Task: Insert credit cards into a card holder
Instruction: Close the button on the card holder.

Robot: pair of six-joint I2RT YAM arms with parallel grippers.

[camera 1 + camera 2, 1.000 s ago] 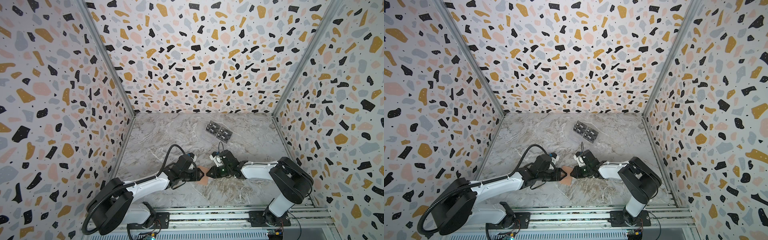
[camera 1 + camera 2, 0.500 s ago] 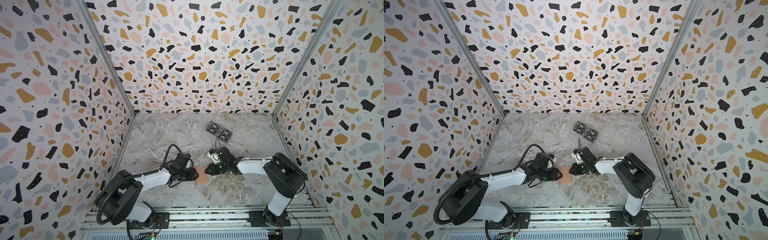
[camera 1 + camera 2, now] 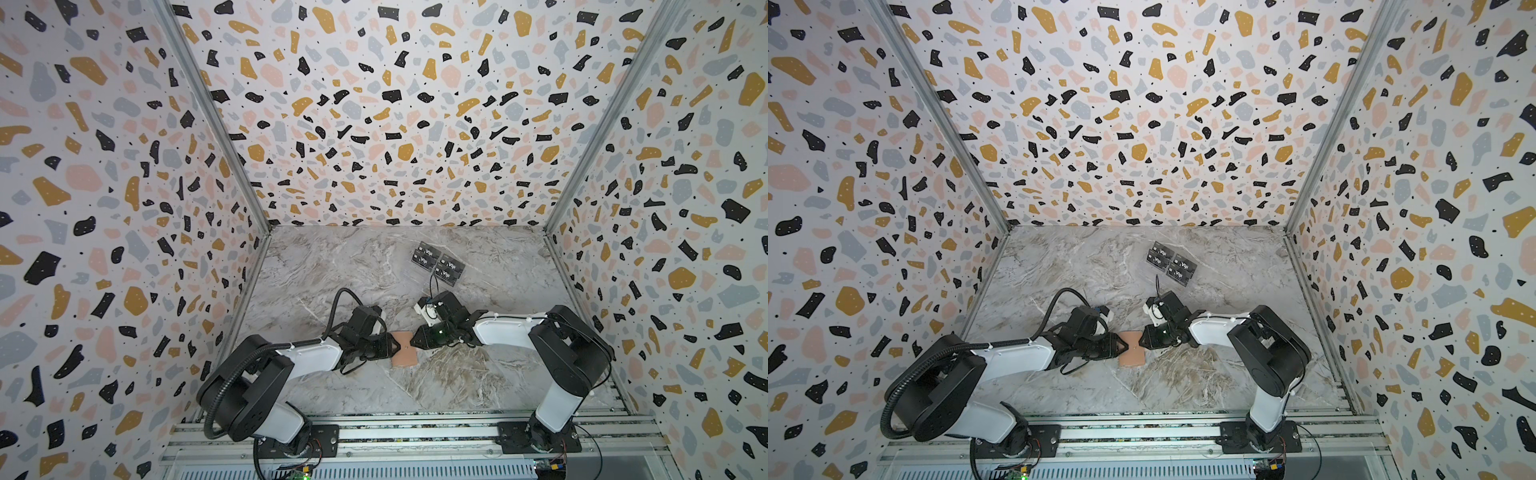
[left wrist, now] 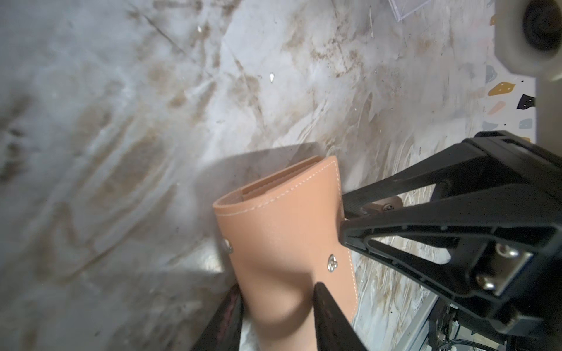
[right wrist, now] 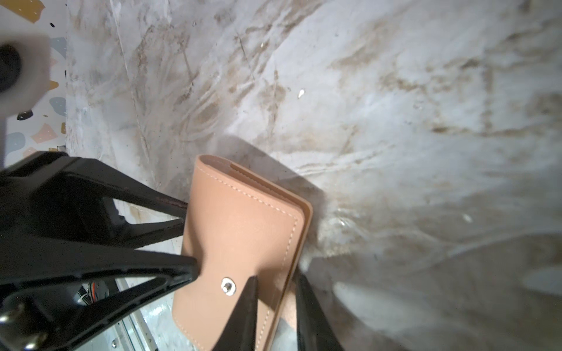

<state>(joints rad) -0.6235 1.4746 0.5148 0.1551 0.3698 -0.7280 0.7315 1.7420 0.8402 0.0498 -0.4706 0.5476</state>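
Note:
The peach-pink card holder sits low at the middle of the marble floor, between both arms. My left gripper pinches one end of it, and the leather bulges between the fingers. My right gripper clamps the opposite stitched edge, one finger on the front face near the snap stud. The holder is folded shut. The credit cards are in view toward the back wall.
A clear stand with black "Vip" cards stands behind the right arm toward the back wall. Terrazzo-patterned walls enclose three sides. The metal rail carrying both arm bases runs along the front.
Both arms have shifted their posture around the card holder, which stays in about the same spot. The left jaws have closed in a little on it.

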